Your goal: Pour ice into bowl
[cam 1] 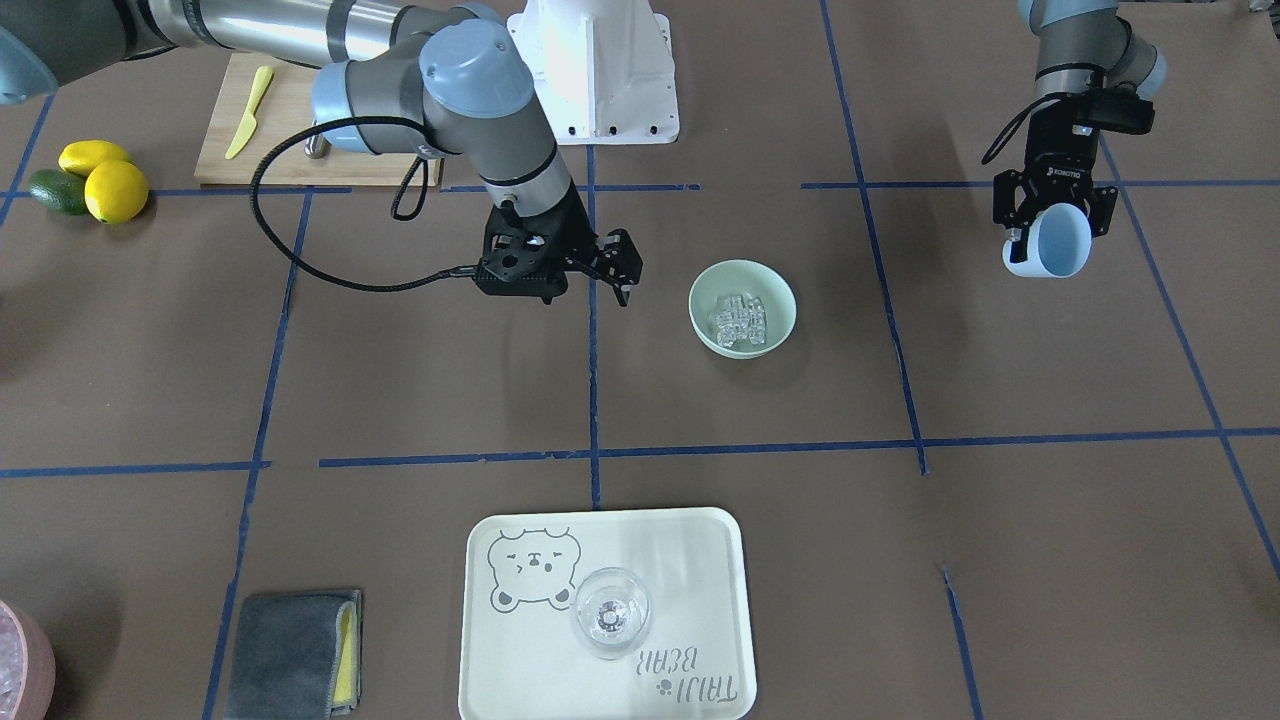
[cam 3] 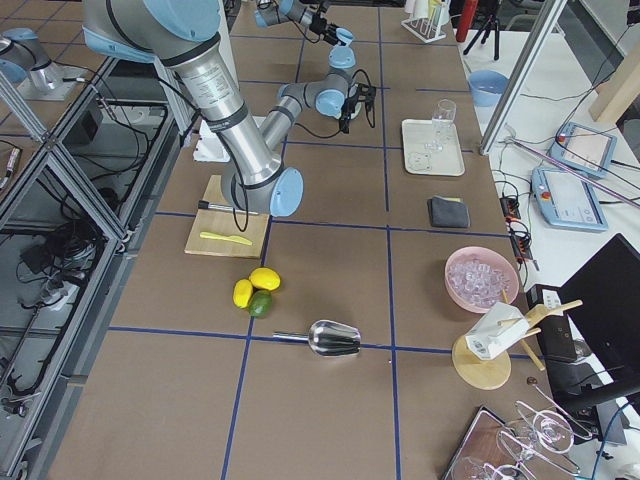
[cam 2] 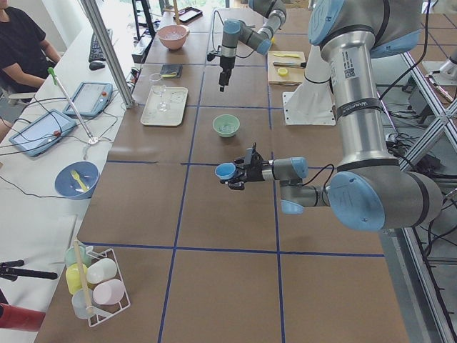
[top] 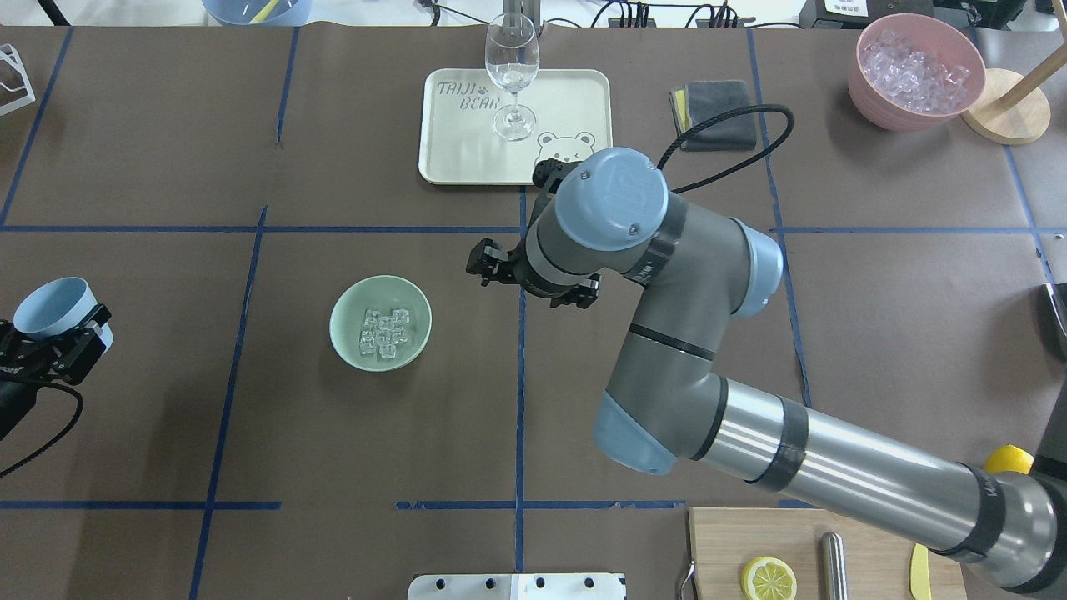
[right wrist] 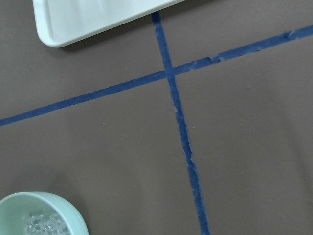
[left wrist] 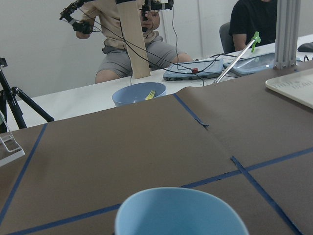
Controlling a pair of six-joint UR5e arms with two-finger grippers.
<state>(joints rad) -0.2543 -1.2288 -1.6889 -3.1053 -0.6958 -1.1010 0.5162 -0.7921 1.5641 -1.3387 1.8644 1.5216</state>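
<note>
Blue, pale and plain, the cup (top: 52, 302) sits at the far left of the overhead view. It is clamped between the fingers of the left gripper (top: 57, 340) and held off the table. The cup is tipped so that its mouth faces away from the robot, and the front-facing view looks straight into its bare blue inside. It is well apart from the bowl.

Toward the middle stands the mint-green bowl (top: 350, 304), upright on the brown paper inside a square of blue tape lines. The ice (top: 383, 333) lies in a loose heap of clear cubes on its bottom.

Just to the bowl's right, over a blue tape line, hangs the right gripper (cam 1: 625, 270). Its jaws are spread and hold nothing. It is near the bowl without touching it, and its wrist camera catches the bowl's rim in a lower corner.

Beyond it, at the table's far edge, a cream tray (top: 575, 92) carries a wine glass (top: 511, 71). A folded grey cloth (top: 721, 112) lies to the tray's right. Farther right stands a pink container (top: 884, 117) filled with more ice cubes.
</note>
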